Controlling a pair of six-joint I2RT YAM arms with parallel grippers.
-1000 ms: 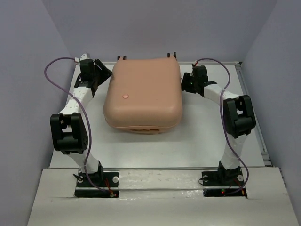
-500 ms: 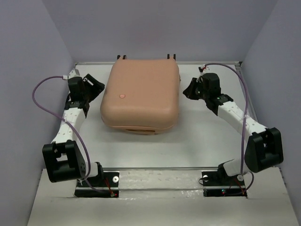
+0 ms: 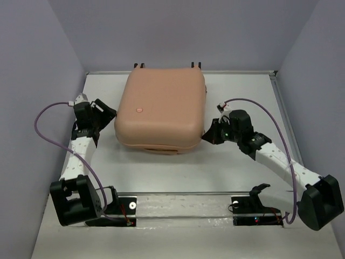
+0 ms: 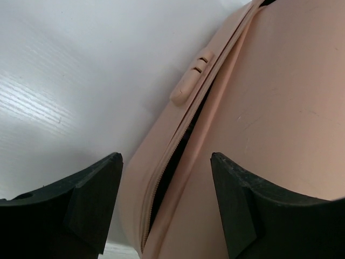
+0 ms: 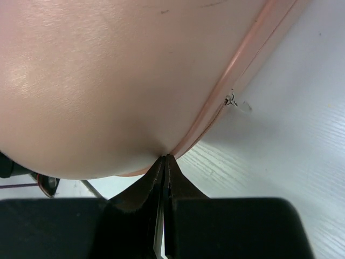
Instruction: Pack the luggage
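The peach-pink luggage lies flat in the middle of the white table, lid down. In the left wrist view its side seam gapes a little, showing zipper teeth and dark inside. My left gripper is open at the luggage's left side, its fingers either side of that seam without touching. My right gripper is shut with nothing between its jaws. Its tips rest against the shell at the near right corner. A small zipper pull hangs off the seam close by.
Two pairs of dark wheels stick out at the luggage's far edge, near the back wall. Grey walls close in on the left and right. A raised rail runs along the table's right side.
Both arms drew back from the far corners toward the near side of the luggage. The right gripper closed; the left stayed open. The luggage shifted slightly left.
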